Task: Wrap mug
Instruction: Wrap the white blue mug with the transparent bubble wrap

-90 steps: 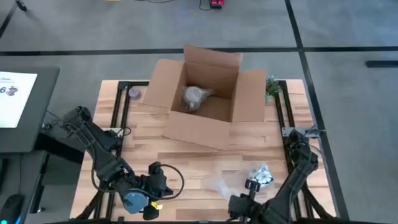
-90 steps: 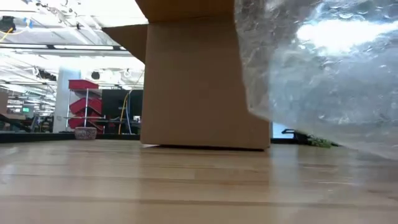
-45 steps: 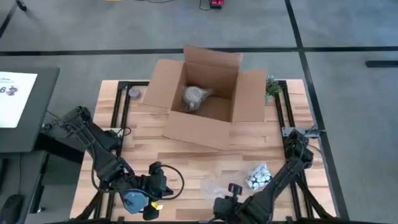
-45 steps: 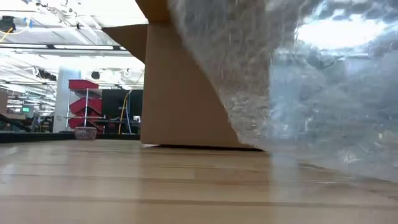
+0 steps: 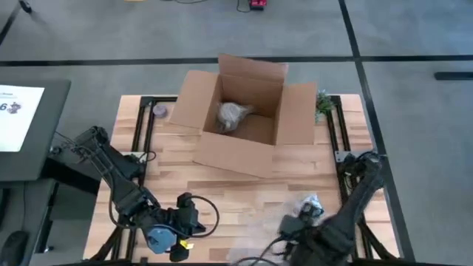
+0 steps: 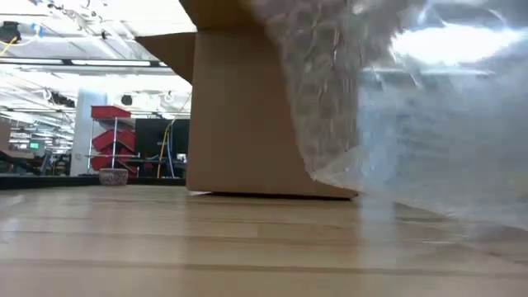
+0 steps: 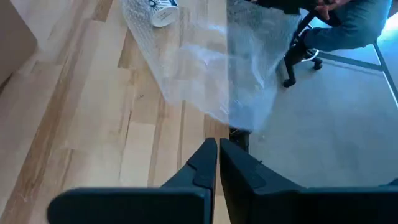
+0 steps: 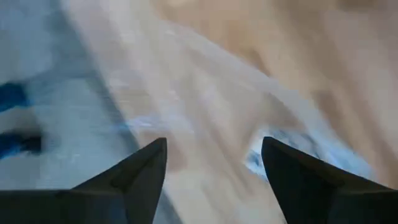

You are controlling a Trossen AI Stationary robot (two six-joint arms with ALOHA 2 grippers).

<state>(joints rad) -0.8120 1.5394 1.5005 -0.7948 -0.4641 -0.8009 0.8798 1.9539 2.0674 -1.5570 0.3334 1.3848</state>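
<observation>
Right end effector (image 8: 214, 165) shifted rightward along the near desk (image 5: 222, 185) edge since half a second ago, fingers spread apart, nothing between them. Bubble wrap (image 5: 259, 233) dragged with it, now spread out over the near desk edge from the mug (image 5: 307, 207), which lies on its side near the desk's right front. Left end effector (image 7: 217, 155) parked at front left, fingers pressed together, empty. Cardboard box (image 5: 240, 114) unmoved behind.
</observation>
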